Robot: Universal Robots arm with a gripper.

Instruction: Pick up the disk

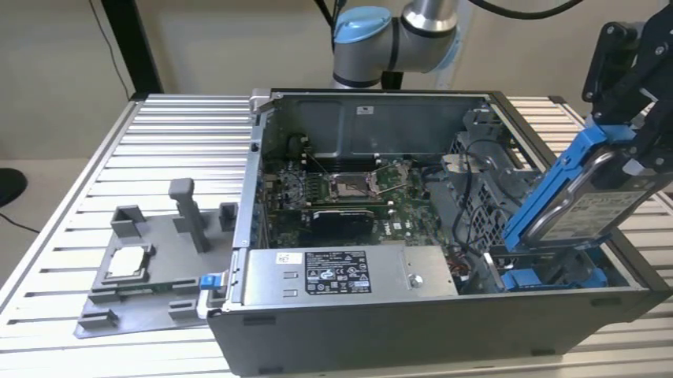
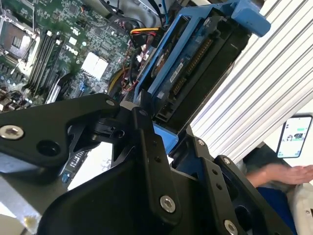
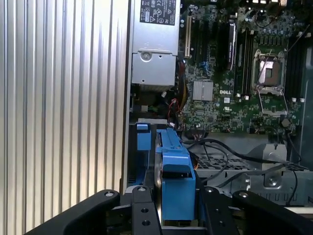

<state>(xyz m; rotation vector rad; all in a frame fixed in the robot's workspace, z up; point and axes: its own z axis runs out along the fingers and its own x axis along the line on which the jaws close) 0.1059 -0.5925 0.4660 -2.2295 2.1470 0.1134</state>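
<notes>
The disk (image 1: pixel 573 197), silver metal in a blue plastic bracket, hangs tilted over the right end of the open computer case (image 1: pixel 421 331), its lower end just above the drive bay. My black gripper (image 1: pixel 629 153) is shut on its upper end. In the second wrist view the disk (image 2: pixel 190 63) runs away from the gripper (image 2: pixel 156 142) with its connector edge showing. In the first wrist view the blue bracket (image 3: pixel 176 181) sits between the two black fingers (image 3: pixel 142 210).
Inside the case lie the motherboard (image 1: pixel 336 185) and a long grey box with a black label (image 1: pixel 347 272). A grey fixture (image 1: pixel 147 268) holding a small square chip stands on the slatted table (image 1: pixel 158 142) at the exterior view's left. A person's hand (image 2: pixel 279 174) and a phone (image 2: pixel 293 137) are beside the table.
</notes>
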